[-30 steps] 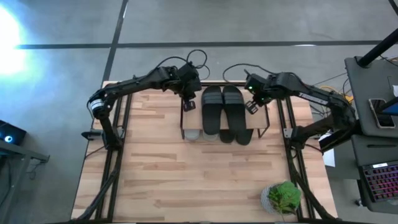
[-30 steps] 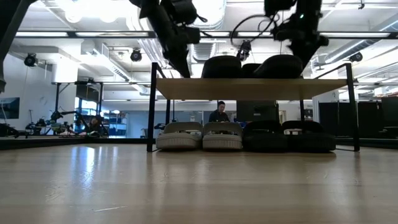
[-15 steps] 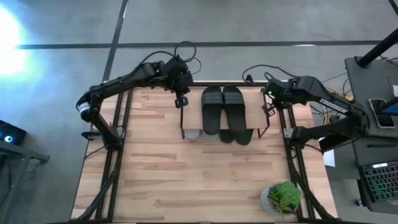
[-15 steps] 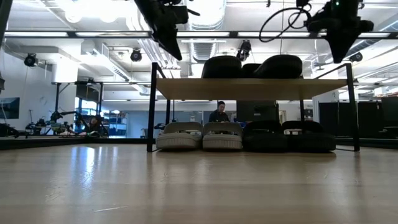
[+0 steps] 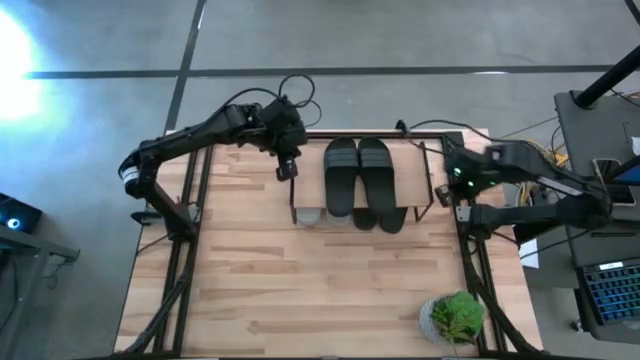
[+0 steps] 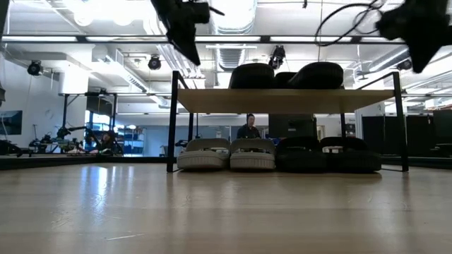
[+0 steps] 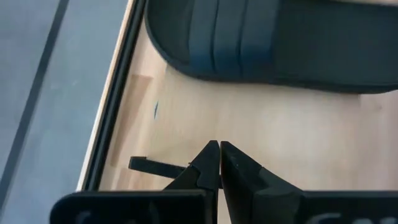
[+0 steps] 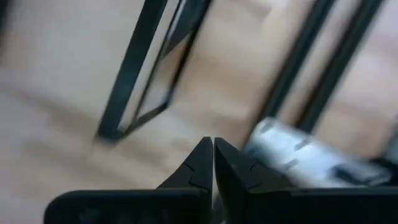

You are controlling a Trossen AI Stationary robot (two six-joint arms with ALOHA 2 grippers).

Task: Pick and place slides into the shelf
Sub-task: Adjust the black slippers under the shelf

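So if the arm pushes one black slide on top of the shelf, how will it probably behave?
The black slide lies flat on its sole on the shelf, so it would probably skid, not roll. Its thick, rounded strap suggests foam, likely light for its size. It touches its partner, so a sideways push may move both.

No readable text or labels anywhere.

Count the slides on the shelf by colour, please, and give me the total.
Black slides: 4, two on the top board and two under it.
Light grey slides: 2, under the board.
Total: 6
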